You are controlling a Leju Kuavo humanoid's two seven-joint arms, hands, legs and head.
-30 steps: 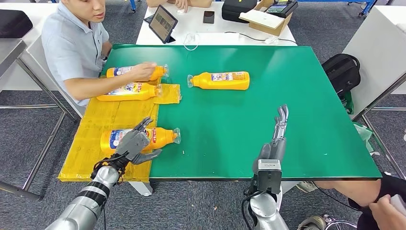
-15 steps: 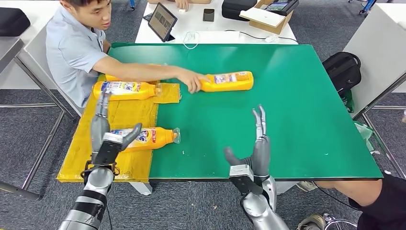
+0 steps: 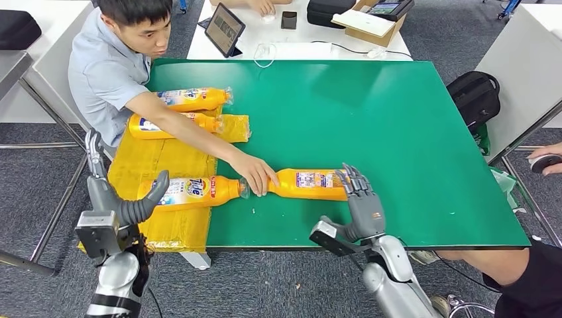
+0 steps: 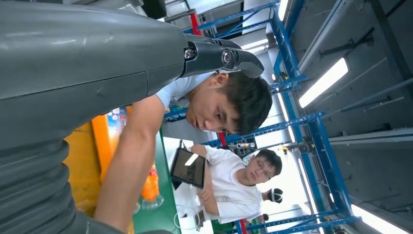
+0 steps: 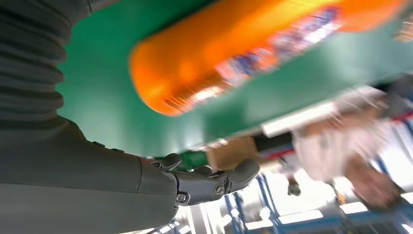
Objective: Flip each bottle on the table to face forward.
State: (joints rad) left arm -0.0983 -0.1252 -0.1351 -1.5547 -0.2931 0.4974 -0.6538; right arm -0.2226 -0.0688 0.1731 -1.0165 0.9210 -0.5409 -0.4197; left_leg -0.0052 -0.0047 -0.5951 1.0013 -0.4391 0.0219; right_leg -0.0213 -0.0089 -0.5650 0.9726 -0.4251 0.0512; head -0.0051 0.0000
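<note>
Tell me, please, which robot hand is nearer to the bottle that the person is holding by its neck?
Right. The right hand is at the base end of that bottle, fingers spread beside it. The left hand is raised off the table's left edge, beyond another bottle.

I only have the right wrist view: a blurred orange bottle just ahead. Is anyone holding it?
Observer: Yes. A person's hand grips its neck, and the bottle lies on the green table.
Operator: Where's my left hand?
Observer: The left hand is raised, holding nothing, beside a second bottle lying on the yellow sheet.
</note>
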